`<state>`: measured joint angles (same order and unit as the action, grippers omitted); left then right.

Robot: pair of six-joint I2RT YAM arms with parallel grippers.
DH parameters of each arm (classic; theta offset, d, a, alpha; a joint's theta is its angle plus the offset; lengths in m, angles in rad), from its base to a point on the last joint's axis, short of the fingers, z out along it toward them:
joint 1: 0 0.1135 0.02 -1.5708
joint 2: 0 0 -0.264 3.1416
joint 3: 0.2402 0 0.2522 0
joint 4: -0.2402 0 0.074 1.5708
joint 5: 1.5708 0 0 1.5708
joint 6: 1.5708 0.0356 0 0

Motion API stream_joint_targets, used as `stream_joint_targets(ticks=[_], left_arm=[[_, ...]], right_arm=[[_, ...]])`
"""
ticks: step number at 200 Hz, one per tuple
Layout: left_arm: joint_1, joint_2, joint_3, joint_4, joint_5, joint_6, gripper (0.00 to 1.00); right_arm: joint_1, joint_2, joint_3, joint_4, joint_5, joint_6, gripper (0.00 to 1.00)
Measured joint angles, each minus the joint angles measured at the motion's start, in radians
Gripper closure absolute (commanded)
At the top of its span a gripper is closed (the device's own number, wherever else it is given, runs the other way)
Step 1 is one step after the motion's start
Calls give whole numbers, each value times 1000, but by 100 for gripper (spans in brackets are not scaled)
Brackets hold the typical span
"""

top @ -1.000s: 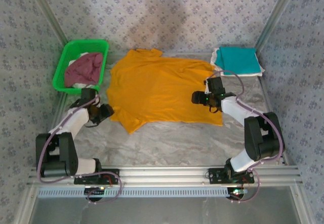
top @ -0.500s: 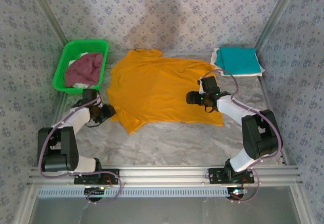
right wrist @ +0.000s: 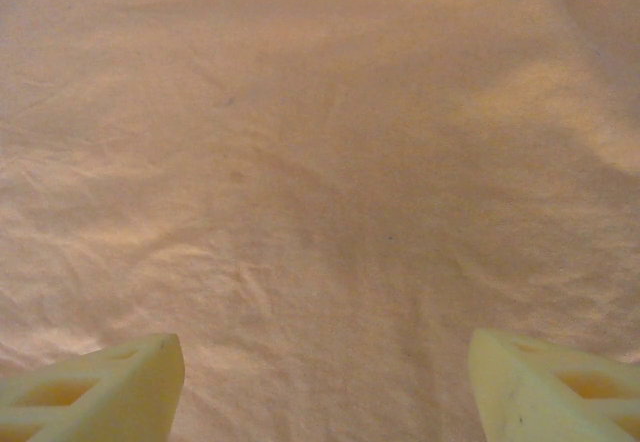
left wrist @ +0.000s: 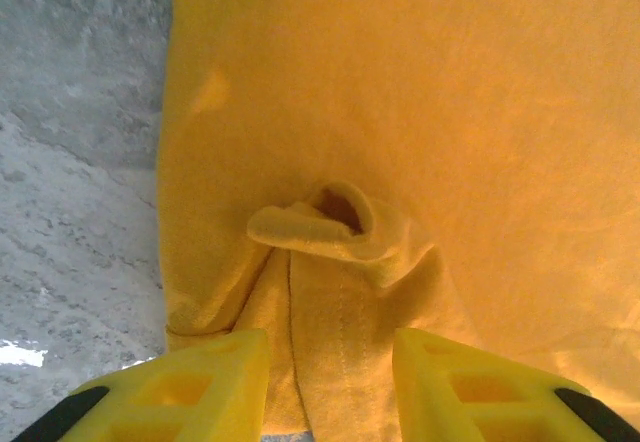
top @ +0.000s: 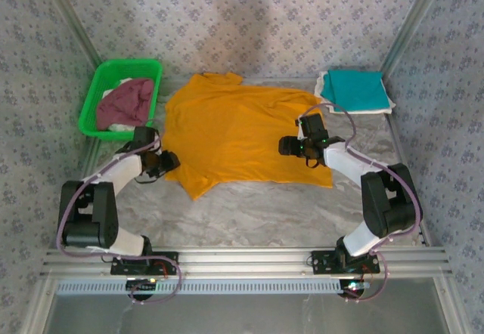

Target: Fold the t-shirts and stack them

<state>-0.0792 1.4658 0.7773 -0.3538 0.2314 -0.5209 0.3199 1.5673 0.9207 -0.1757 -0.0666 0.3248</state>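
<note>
I see the orange t-shirt [top: 242,130] spread flat at mid-table [top: 257,205]. The left gripper [top: 169,160] sits at the shirt's left edge. In the wrist view its fingers [left wrist: 215,382] flank a raised pleat of the hem, but I cannot tell whether they clamp it. The right gripper [top: 286,146] is over the shirt's right half, its fingers [right wrist: 110,382] spread wide above flat cloth. Far right, a folded teal t-shirt [top: 352,88] lies on a white one [top: 382,109]. Far left, a maroon t-shirt [top: 125,101] lies in the green basket [top: 98,96].
</note>
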Motion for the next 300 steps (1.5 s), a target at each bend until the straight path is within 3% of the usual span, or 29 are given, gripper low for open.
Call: stream_joint_targets(ticks=[87,153,164,231,264,285,300], left_arm=[[-26,35,0,13,-10,-8,100],[-28,-95,-24,-26,-31,-14,100],[-28,-110,-34,-35,-34,-16,79],[-29,-45,-54,-6,-33,-22,70],[-29,-4,-53,21,-33,-20,72],[-29,18,-53,31,-33,-11,84],[-29,27,-53,42,-34,-11,88]], right_arm=[[0,0,0,-1,2,0,23],[0,0,0,-1,5,0,23],[0,0,0,-1,5,0,23],[0,20,0,0,4,0,23],[0,20,0,0,4,0,23],[0,20,0,0,4,0,23],[0,20,0,0,4,0,23]])
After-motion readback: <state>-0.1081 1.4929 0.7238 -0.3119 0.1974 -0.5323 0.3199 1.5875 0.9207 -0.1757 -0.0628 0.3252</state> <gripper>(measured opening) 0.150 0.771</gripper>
